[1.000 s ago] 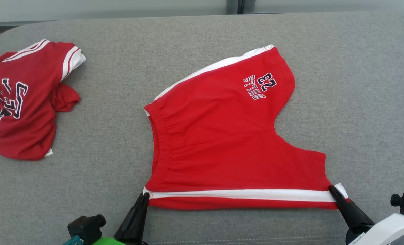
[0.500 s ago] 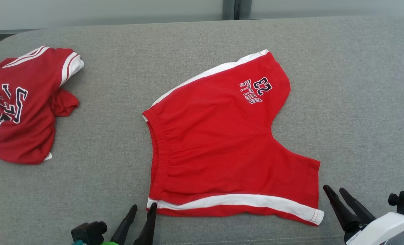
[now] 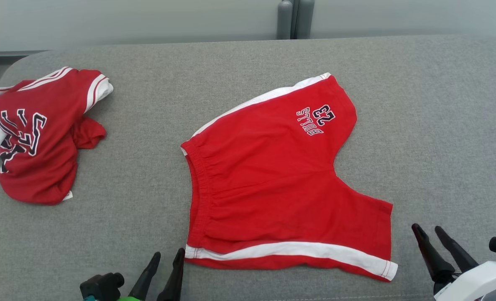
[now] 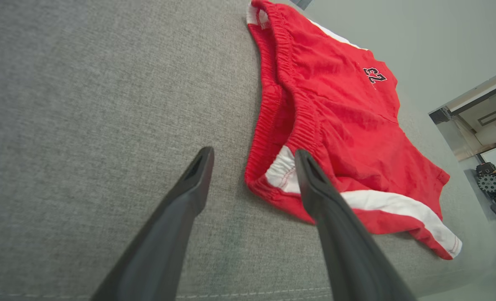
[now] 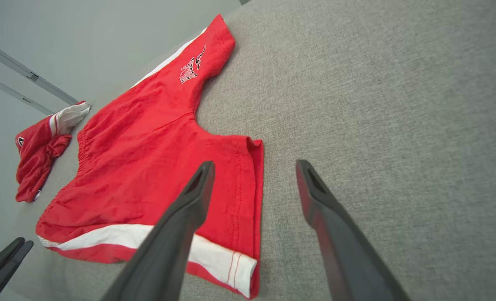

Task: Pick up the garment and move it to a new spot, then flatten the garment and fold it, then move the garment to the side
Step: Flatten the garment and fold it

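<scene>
The garment [image 3: 273,188] is a pair of red shorts with white side stripes and a "23" print, lying spread on the grey padded surface [image 3: 106,217]. Its waistband faces left and its legs point right. My left gripper [image 3: 168,252] stands open just off the near waistband corner, holding nothing. In the left wrist view the left gripper [image 4: 253,151] has one finger over the white stripe of the shorts [image 4: 340,117]. My right gripper [image 3: 427,227] is open beside the near leg hem, apart from the cloth. The right wrist view has the right gripper [image 5: 255,164] straddling the hem edge of the shorts [image 5: 147,146].
A crumpled red jersey [image 3: 39,138] with white trim lies at the far left, also seen as the jersey [image 5: 39,163] in the right wrist view. Bare grey fabric stretches to the right of the shorts. Grey posts [image 3: 292,19] stand behind the back edge.
Both grippers opened and let go of the shorts' near edge, then drew back a little. The near stripe went slack. The camera tilted, shifting the whole picture downward.
</scene>
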Available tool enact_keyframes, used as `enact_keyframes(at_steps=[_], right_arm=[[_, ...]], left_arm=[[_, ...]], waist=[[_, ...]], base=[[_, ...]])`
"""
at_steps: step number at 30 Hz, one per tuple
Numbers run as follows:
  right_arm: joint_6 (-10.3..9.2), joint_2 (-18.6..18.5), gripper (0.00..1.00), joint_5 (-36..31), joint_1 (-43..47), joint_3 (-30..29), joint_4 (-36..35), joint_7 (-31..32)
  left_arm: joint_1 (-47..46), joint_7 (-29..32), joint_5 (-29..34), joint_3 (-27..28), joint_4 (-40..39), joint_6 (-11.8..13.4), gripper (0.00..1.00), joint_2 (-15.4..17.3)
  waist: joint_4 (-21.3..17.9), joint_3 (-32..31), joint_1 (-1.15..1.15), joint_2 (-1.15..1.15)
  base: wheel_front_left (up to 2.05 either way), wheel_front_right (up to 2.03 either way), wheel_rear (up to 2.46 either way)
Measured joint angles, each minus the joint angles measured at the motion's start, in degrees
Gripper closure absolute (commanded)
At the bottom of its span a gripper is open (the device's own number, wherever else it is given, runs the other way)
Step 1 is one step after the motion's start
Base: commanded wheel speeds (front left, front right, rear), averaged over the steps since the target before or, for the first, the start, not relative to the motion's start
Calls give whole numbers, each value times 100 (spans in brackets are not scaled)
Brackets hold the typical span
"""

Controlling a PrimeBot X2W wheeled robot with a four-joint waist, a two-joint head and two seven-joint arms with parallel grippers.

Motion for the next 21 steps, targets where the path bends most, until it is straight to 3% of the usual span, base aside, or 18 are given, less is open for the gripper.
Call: enact_keyframes(at_steps=[7, 14, 21], right_arm=[[-304, -408, 0, -1045, -47, -82, -43, -491], [-726, -457, 0, -1678, -131, -194, -118, -991], [-806, -426, 0, -2025, -139, -236, -108, -1042]], left_arm=[[-12, -129, 291, 260, -172, 108, 0, 93], [-122, -172, 713, 423, -348, 278, 0, 229], [-140, -178, 959, 614, -415, 358, 0, 397]], waist=[[18, -133, 0, 0], [109, -376, 0, 0], [203, -520, 0, 0]], base=[[0, 0, 0], [0, 0, 0], [0, 0, 0]])
